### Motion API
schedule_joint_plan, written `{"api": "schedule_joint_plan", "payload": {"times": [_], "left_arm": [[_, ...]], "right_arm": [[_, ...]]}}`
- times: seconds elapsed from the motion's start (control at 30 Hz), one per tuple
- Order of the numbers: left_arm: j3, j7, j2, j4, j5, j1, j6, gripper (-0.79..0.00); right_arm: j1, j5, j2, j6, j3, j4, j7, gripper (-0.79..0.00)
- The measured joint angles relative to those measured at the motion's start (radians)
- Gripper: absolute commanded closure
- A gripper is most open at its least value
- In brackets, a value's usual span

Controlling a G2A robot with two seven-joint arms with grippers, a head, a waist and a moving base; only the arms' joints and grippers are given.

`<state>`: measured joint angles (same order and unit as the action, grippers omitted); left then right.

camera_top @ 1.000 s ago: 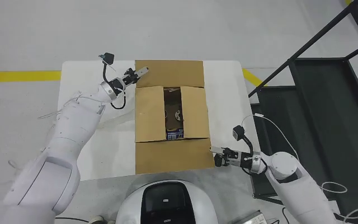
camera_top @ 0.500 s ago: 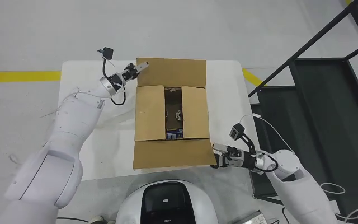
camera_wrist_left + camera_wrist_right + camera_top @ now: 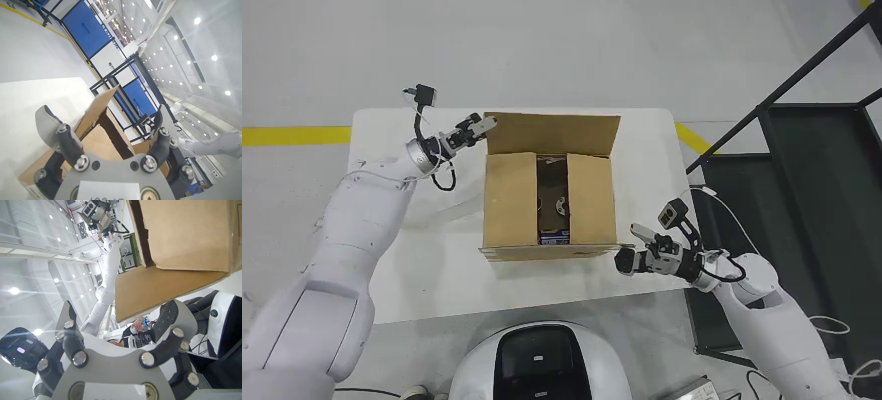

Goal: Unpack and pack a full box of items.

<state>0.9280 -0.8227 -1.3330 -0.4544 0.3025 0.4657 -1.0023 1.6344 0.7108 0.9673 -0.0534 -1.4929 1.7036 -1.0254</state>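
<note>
Here's the cardboard box (image 3: 510,200), sitting square in the middle of the white worktop (image 3: 437,255), dead centre of the top view. Its two side flaps (image 3: 590,195) lie folded inward with a gap between them, and through that gap you can just make out dark items (image 3: 556,208) inside (too shadowed to name). The far flap (image 3: 554,131) is tilted up. At its corner, towards the upper left of the frame, sits the left gripper (image 3: 485,122), spread wide with the flap's corner between its fingers (image 3: 47,117) and clamped on nothing. Down at the lower right, the right gripper (image 3: 630,248) is just as wide open at the corner of the near flap (image 3: 552,250), which stands almost upright. That cardboard edge lies right beside one ribbed pad (image 3: 164,317).
</note>
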Motion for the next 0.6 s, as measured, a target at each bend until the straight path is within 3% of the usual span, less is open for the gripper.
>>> {"api": "schedule_joint_plan", "payload": {"times": [0.27,0.6], "left_arm": [[-0.001,-0.055,0.068,-0.18,0.053,0.077,0.06,-0.785],[0.009,-0.158,0.182,-0.424,0.093,0.194,0.162,-0.785]], "right_arm": [[-0.039,-0.035,0.008,-0.036,0.024,-0.008,0.079,-0.785],[-0.108,-0.148,0.014,-0.085,0.032,-0.027,0.183,-0.785]]}}
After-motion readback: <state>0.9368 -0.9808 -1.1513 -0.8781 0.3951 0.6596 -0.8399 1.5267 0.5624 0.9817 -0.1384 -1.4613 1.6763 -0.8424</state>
